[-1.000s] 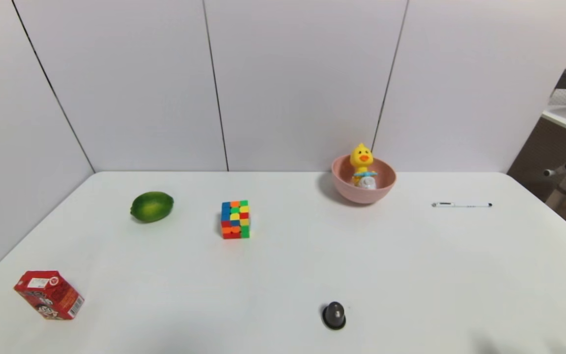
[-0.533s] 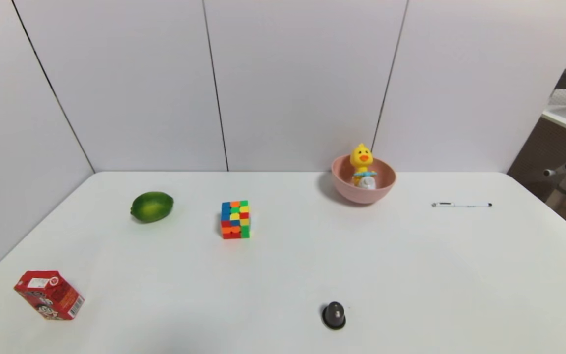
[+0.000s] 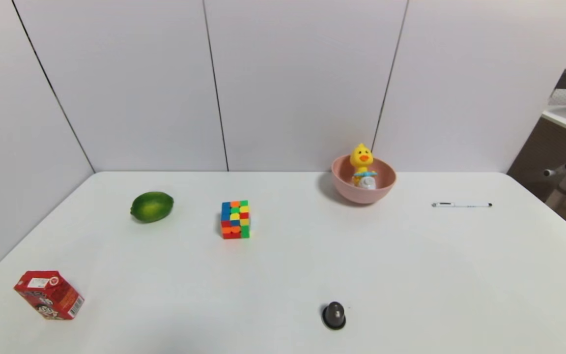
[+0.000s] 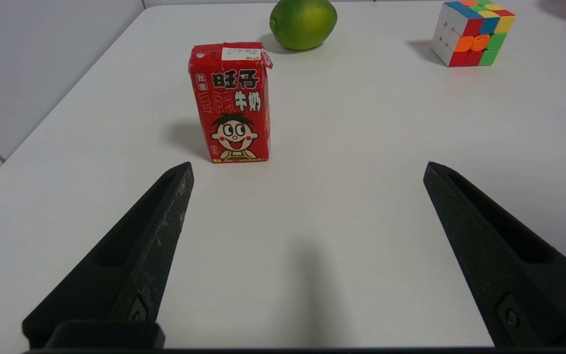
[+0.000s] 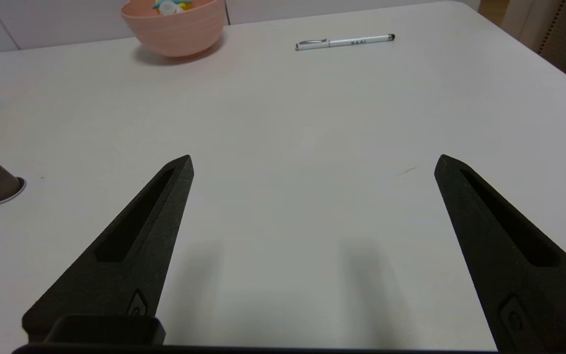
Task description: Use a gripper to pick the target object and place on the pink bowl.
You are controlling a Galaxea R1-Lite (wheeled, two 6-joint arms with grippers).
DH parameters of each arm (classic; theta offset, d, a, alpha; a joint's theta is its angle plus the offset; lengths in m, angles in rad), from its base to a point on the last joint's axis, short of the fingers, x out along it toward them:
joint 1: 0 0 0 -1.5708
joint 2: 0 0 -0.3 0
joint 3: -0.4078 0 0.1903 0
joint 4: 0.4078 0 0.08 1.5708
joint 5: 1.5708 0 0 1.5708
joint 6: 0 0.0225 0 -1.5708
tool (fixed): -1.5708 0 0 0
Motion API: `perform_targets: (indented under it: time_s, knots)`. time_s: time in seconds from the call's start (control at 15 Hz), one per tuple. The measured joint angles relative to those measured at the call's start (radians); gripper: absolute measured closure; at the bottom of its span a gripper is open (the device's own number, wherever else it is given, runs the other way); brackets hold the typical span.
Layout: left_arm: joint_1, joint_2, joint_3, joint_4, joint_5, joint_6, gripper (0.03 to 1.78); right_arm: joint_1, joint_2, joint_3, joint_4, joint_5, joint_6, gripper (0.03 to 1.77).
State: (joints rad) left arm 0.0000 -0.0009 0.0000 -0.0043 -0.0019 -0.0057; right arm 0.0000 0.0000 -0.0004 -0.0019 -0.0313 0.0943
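A white worktop backed by pale wall panels, seen from above and in front; the landmark is a pink bowl standing near the far edge, right of centre; a yellow duck toy with an orange beak sits upright inside the pink bowl, its head rising above the rim and its white and light-blue base resting in the hollow; nothing grips it. To the left of the pink bowl and a little nearer the viewer stands a multicoloured puzzle cube; farther left again lies a green lime; a white pen lies flat to the right of the pink bowl, well apart from it; a small dark capsule sits on the near part of the worktop, almost straight in front of the pink bowl; a red milk carton stands at the near left corner, far from the pink bowl. Neither arm appears in the head view; each wrist view shows its own tool low over the near worktop; the left gripper faces the red milk carton with its jaws wide apart and empty; the right gripper points toward the white pen from well short of it, jaws wide apart and empty.
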Motion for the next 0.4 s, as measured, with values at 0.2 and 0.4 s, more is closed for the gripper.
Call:
perform_targets:
  time_s: [0.2,0.4]
  knots:
    - [0.000,0.000,0.000,0.000,0.000,0.000,0.12,0.000,-0.001,0.000,0.001,0.001,0.000,0.11]
    - [0.000,0.000,0.000,0.000,0.001,0.000,0.12,0.000,-0.001,0.000,0.001,0.001,0.001,0.11]
